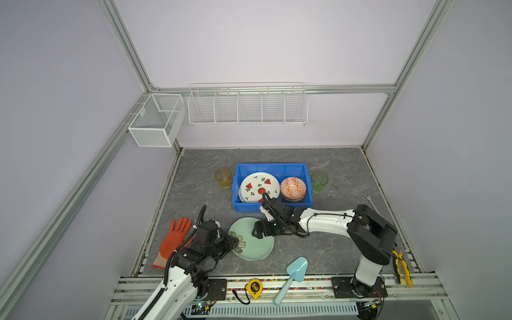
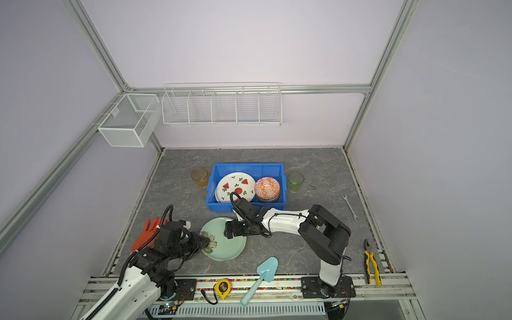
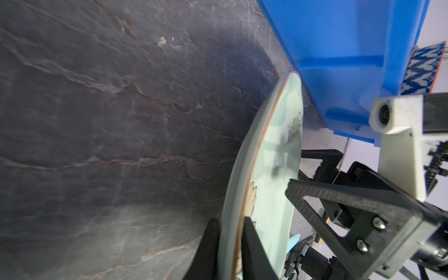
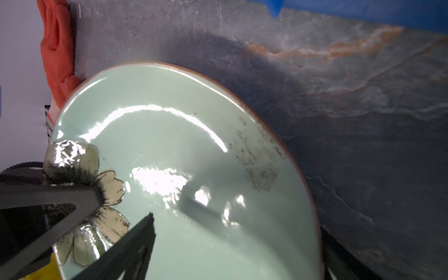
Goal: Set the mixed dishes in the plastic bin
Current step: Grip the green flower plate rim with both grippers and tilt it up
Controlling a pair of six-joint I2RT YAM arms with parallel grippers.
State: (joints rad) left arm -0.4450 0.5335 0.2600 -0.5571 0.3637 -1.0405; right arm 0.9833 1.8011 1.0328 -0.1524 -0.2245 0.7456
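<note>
Two black fingers [image 3: 211, 240] of the left pincer [image 3: 230, 219] squeeze the rim of the green plate [image 3: 274, 208]. One finger is on each side of the rim, right by the painted flower. So this pincer is clamped on the plate. The right pincer [image 1: 256, 231] hangs over the far side of the same plate. Its fingers are spread wide and it holds nothing.

In both top views the green plate [image 1: 257, 250] is on the gray table [image 1: 332, 171], just in front of the blue bin [image 1: 271, 165]. It is not in the bin yet. I cannot tell if its edge is up off the table a little.

The plate is round, flat and shiny. It is pale green with a thin brown line around the edge. It has a cream flower with dark lines on one side and some gray speckles on the other side. It looks smooth and slippery, so I think a pinch on one edge could slip.

Inside the bin, the watermelon plate [image 1: 255, 185] lies on the left side. The rim of another plate peeks out under it. On the right side, the orange bowl [image 1: 293, 187] sits on top of a stack of bowls. So I think a good part of the job is done.

Three things are left, as far as I can see. One is the green plate. One is the yellow cup [image 1: 223, 177], which stands just beside the bin on the left. One is the green cup [image 1: 319, 181], which stands just beside it on the right.
</note>
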